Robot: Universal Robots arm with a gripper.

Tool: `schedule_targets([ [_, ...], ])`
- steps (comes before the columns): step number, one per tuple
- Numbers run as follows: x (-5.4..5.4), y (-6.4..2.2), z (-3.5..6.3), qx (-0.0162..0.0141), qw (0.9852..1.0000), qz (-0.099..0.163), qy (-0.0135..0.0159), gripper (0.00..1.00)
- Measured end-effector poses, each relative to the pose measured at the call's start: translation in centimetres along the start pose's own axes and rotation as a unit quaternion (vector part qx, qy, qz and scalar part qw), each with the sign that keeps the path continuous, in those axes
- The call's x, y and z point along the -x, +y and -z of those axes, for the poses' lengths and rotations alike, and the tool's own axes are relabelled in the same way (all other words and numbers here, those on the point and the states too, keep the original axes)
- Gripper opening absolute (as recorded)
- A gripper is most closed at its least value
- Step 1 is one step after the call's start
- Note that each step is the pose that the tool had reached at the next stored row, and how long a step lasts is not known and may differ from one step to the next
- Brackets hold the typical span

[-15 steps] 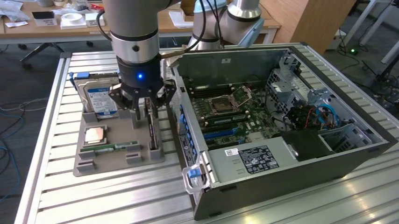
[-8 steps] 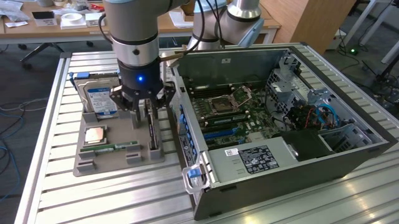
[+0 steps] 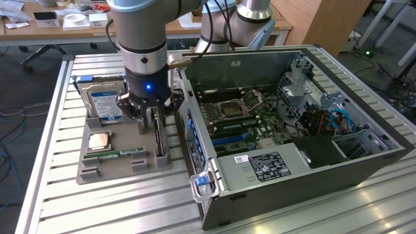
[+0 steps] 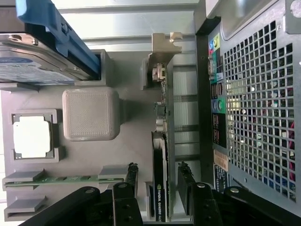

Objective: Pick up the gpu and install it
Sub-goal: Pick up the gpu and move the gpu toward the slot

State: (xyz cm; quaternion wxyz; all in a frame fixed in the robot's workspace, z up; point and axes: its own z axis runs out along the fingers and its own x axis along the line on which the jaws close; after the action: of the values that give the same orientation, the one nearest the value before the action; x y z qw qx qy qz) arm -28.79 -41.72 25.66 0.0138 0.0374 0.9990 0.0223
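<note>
The arm's black two-fingered tool (image 4: 158, 172) hangs with its jaws spread, one finger on each side of the gpu (image 4: 161, 122). This thin green card with a black cooler and silver bracket stands on edge in a grey plastic holder tray (image 3: 97, 170), left of centre in the exterior view. The pick-up step seems to be in hand, with the card not yet gripped; the grasp calls for a square squeeze on its flat faces.

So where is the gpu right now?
In the exterior view the gpu stands on edge in the grey holder, on that view's left of the computer case, with the open pincer straddling it.
</note>
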Motion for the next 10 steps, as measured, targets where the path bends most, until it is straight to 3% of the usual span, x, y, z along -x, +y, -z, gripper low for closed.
schedule_targets([
  [10,0.29,0.05,-0.96,0.0001,1.0000,0.000,0.0000,0.47],
])
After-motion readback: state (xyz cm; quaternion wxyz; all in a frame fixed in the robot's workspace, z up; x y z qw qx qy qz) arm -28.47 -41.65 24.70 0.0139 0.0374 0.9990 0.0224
